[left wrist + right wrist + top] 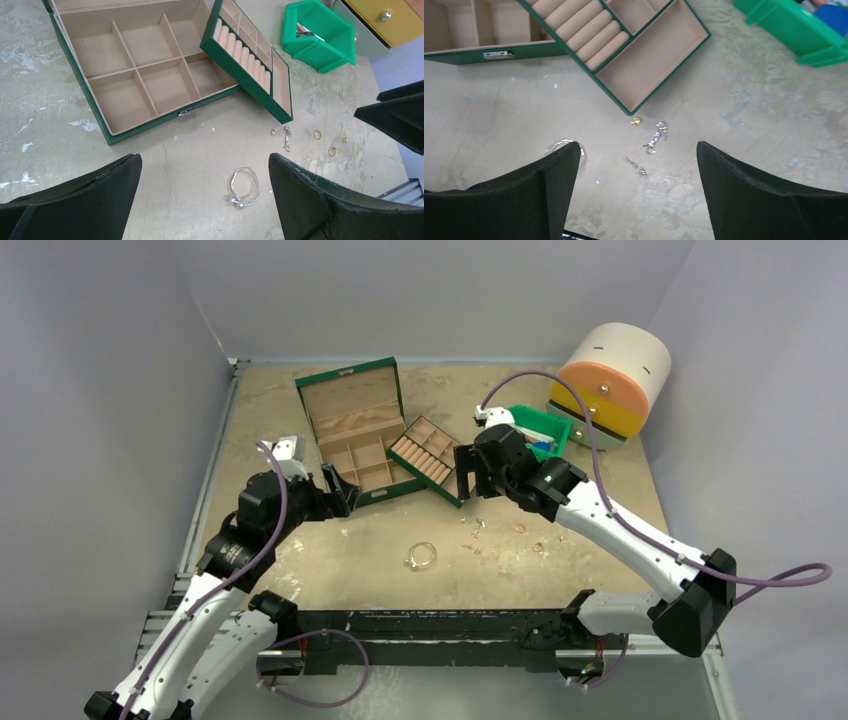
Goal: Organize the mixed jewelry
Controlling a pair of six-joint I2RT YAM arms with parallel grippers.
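Observation:
The mixed jewelry lies loose on the tan tabletop in front of the box. A thin silvery bangle with two small pearl-like beads rests between my left gripper's spread fingers, nearer the right one, well below them. A silvery trinket, a gold bead and small gold rings lie to its right. My right gripper hovers open over the trinket and a short chain piece. Its left finger hides part of the bangle. Neither gripper holds anything.
An open green box with empty tan compartments stands at the back centre. Its lift-out tray with ring rolls leans against the box's right side. A green plastic bin and a round drawer unit sit at the back right.

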